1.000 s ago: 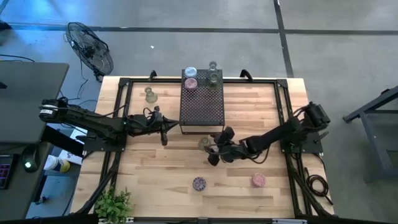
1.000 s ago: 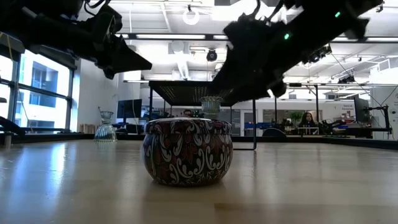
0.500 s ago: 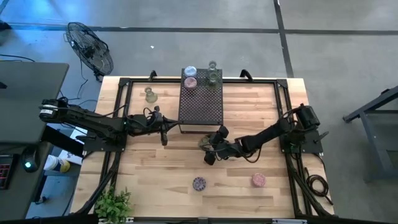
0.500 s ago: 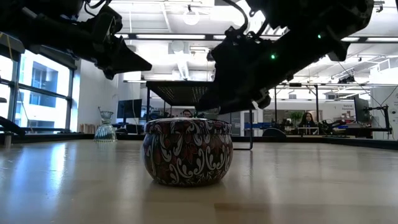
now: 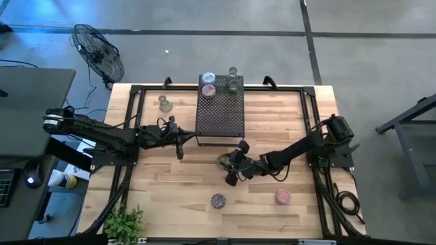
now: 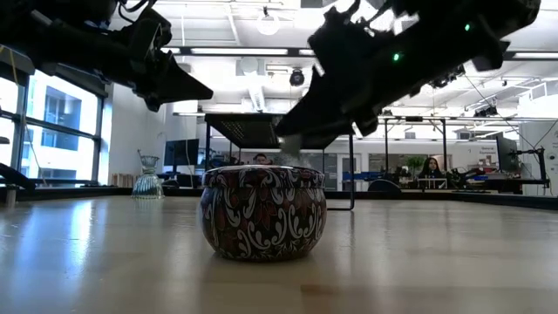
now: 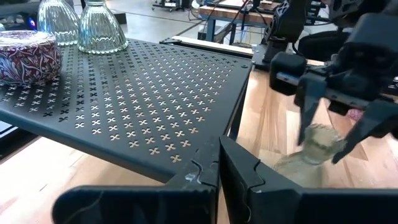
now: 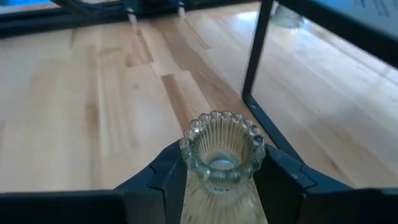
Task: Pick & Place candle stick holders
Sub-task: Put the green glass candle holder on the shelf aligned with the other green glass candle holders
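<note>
A clear ribbed glass candle stick holder [image 8: 221, 152] with a beaded rim sits between the fingers of my right gripper [image 8: 221, 171], just in front of the black perforated stand [image 5: 220, 112]; it also shows in the high view [image 5: 223, 159] and the left wrist view [image 7: 313, 152]. Two more glass holders [image 5: 234, 83] and two tins [image 5: 208, 84] stand on the stand's far end. Another glass holder [image 5: 163, 103] stands on the table at the far left. My left gripper [image 5: 179, 141] is shut and empty, left of the stand. My right gripper pinches the holder's ribbed neck [image 8: 219, 180], just below the beaded rim, between its two fingers [image 8: 166, 177]. The fingers come from the table's right, slanting down. The holder is upright in the hold [image 7: 298, 163]; whether its base is off the table I cannot tell.
A purple patterned tin [image 5: 218, 201] and a pink one [image 5: 283, 197] sit on the table near its front edge; the purple one fills the low view [image 6: 263, 212]. The stand's front leg [image 8: 254, 56] is close beside the held holder. A plant [image 5: 125, 222] stands at the near left corner.
My right gripper has dipped down over the clear glass holder and then come up a little again. The holder, which stood upright, is still upright in the gripper.
</note>
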Motion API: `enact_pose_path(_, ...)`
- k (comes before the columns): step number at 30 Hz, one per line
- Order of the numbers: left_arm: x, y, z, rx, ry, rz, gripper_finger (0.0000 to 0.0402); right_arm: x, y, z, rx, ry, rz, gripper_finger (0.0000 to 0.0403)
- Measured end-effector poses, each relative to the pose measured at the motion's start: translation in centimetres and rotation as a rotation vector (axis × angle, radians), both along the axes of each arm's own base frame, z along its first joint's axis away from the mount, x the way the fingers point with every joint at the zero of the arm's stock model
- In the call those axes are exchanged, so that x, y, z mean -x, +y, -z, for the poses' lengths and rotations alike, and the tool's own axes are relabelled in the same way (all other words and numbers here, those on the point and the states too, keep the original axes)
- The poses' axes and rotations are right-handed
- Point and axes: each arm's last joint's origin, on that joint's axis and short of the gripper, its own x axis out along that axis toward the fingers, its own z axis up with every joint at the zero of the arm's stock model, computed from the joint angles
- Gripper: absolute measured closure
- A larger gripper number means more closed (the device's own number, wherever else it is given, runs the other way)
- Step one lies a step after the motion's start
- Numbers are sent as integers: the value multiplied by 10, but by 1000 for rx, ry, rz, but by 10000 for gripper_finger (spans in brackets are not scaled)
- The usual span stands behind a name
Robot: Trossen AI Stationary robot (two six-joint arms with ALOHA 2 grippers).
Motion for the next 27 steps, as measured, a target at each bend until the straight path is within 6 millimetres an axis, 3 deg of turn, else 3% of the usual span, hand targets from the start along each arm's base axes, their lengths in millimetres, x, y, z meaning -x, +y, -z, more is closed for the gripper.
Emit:
enact_pose_path(15, 0, 0, 2, 19, 18, -2, 401, 25, 14, -55, -8, -68, -74, 261)
enact_pose_path(22, 0, 0, 3, 23, 22, -4, 401, 43, 1, -94, -11, -135, -64, 257)
enact_pose_path(27, 0, 0, 2, 22, 20, -11, 401, 51, -26, -115, 29, -162, -2, 260)
